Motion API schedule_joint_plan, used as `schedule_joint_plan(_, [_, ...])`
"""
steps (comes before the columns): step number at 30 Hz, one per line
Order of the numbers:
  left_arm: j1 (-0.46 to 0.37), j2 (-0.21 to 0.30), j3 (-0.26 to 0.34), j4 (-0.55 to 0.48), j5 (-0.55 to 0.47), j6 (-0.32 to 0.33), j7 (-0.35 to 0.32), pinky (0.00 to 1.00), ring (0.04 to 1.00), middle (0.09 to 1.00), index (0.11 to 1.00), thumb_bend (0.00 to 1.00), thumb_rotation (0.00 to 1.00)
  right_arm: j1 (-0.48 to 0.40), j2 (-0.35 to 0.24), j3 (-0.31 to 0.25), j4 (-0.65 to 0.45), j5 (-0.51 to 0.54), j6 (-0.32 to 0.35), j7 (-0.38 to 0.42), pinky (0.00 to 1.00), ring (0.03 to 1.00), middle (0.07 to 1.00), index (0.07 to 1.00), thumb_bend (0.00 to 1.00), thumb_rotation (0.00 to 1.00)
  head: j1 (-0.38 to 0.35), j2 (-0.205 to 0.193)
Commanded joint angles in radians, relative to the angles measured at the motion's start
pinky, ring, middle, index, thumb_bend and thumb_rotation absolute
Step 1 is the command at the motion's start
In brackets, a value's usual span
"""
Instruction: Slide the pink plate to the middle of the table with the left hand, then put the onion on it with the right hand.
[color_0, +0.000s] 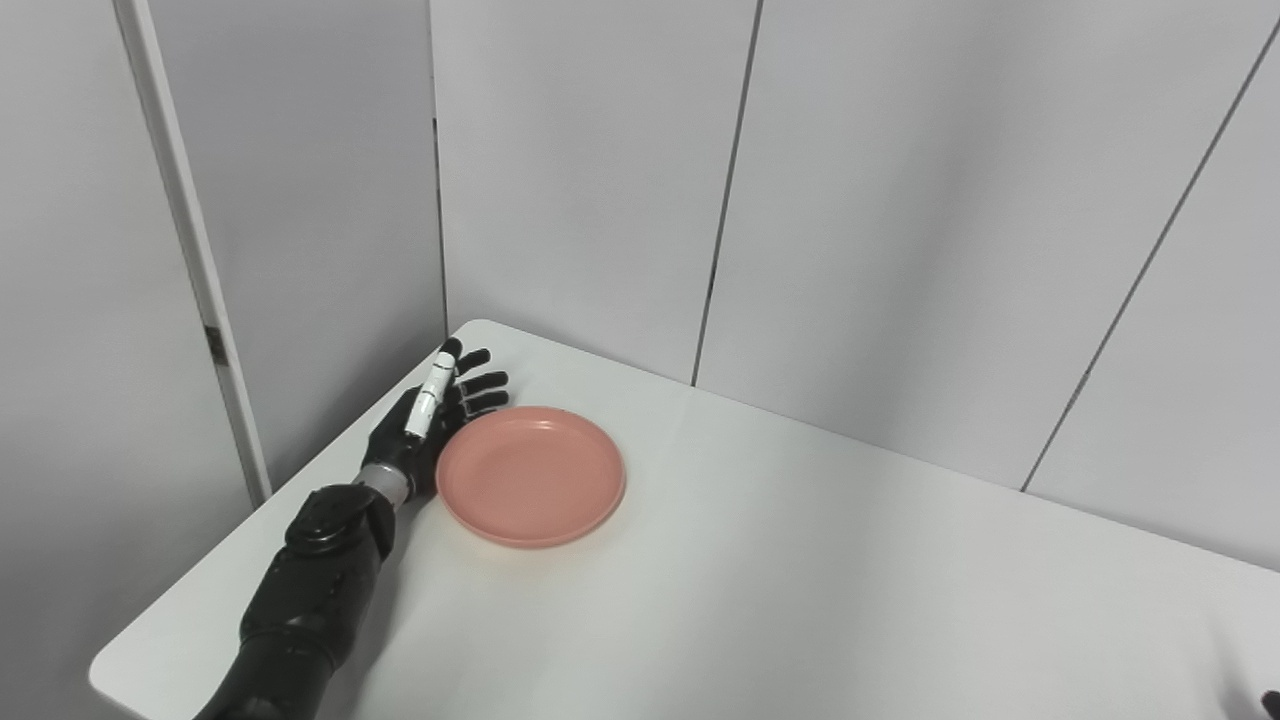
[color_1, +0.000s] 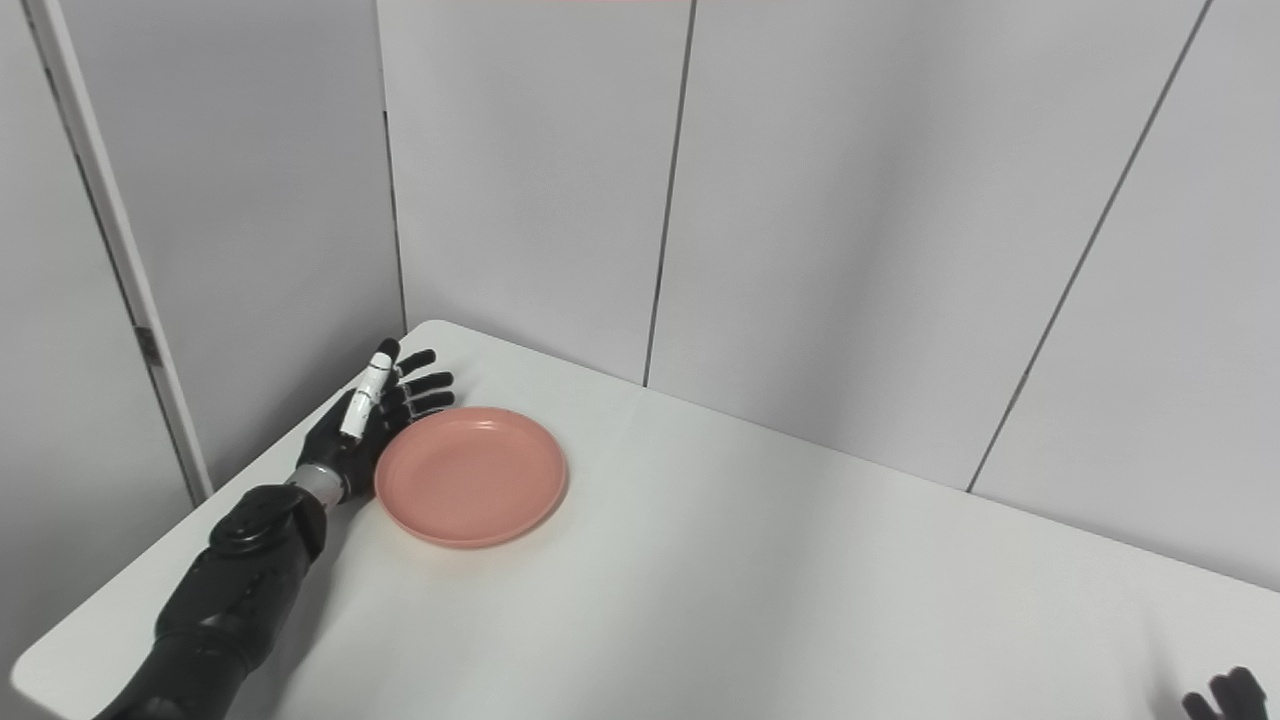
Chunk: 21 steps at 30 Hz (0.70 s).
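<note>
The pink plate (color_0: 530, 475) lies flat near the table's far left corner, with nothing on it. My left hand (color_0: 432, 420) stands edge-on against the plate's left rim, open, fingers stretched toward the far wall and holding nothing. Whether the palm touches the rim is hard to tell. Only the fingertips of my right hand (color_1: 1225, 695) show at the bottom right corner, so its state is unclear. No onion is in view.
The white table (color_0: 800, 580) runs from the far left corner to the bottom right, with its left edge close beside my left forearm (color_0: 300, 600). Grey wall panels (color_0: 900, 200) stand right behind the table's far edge.
</note>
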Motion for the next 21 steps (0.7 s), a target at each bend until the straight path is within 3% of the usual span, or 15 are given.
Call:
schedule_joint_plan(1, [-0.009, -0.012, -0.009, -0.055, 0.017, 0.015, 0.021, 0.83, 0.778, 0.782, 0.847, 0.69, 0.93, 0.084, 0.040, 0.012, 0.049, 0.009, 0.033, -0.005, 1.00, 0.978, 0.994, 1.000, 0.87, 1.00, 0.000, 0.002])
schedule_joint_plan(7, [0.022, -0.080, 0.000, -0.163, 0.042, 0.032, 0.106, 0.84, 0.804, 0.805, 0.864, 0.72, 0.92, 0.083, 0.038, 0.015, 0.045, 0.004, 0.040, -0.007, 1.00, 0.968, 0.983, 1.000, 0.86, 1.00, -0.026, 0.021])
schedule_joint_plan(11, [0.024, -0.133, 0.005, -0.189, 0.080, -0.002, 0.183, 0.88, 0.813, 0.822, 0.861, 0.73, 0.93, 0.083, 0.032, 0.022, 0.056, 0.023, 0.019, 0.031, 1.00, 0.983, 0.983, 0.998, 0.81, 1.00, -0.041, 0.029])
schedule_joint_plan(16, [0.024, -0.167, 0.004, -0.197, 0.076, -0.010, 0.201, 0.95, 0.842, 0.855, 0.894, 0.74, 0.93, 0.088, 0.040, 0.021, 0.056, 0.021, -0.015, 0.044, 0.99, 0.965, 0.965, 0.972, 0.82, 1.00, -0.057, 0.038])
schedule_joint_plan(21, [0.026, -0.176, -0.006, -0.197, 0.079, -0.008, 0.197, 0.90, 0.824, 0.846, 0.888, 0.73, 0.92, 0.091, 0.044, 0.022, 0.049, 0.017, -0.020, 0.049, 0.95, 0.939, 0.944, 0.953, 0.80, 1.00, -0.082, 0.052])
